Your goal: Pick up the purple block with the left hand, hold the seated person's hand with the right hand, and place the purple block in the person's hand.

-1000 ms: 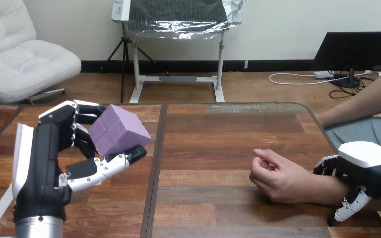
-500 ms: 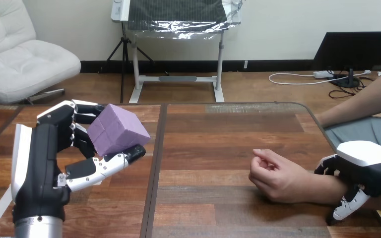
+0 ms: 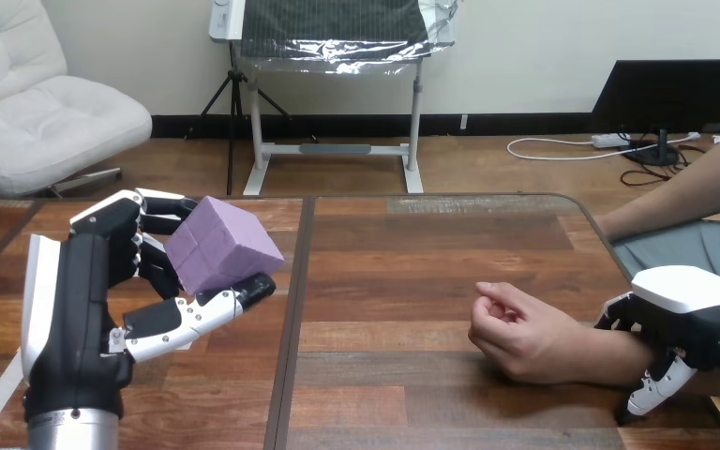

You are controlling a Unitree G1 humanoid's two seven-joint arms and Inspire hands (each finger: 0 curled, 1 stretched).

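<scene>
Purple block (image 3: 220,246) is clamped in the curled left hand (image 3: 103,281), mid-left. Right hand (image 3: 689,309) seems wrapped round the person's wrist (image 3: 609,352), lower right. Person's hand (image 3: 516,333) is fisted, so the block might roll off if set on it.

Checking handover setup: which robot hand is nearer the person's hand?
Right. Its right hand is round the wrist behind the person's hand; left hand, holding the purple block, sits far left.

purple block (image 3: 220,246): far-left faces hidden behind left hand (image 3: 84,291) fingers. right of the block, the person's hand (image 3: 520,333) curls inward, palm hidden; right hand (image 3: 689,314) is round the person's wrist (image 3: 605,352), its own palm unseen, arm cut by the edge.
</scene>
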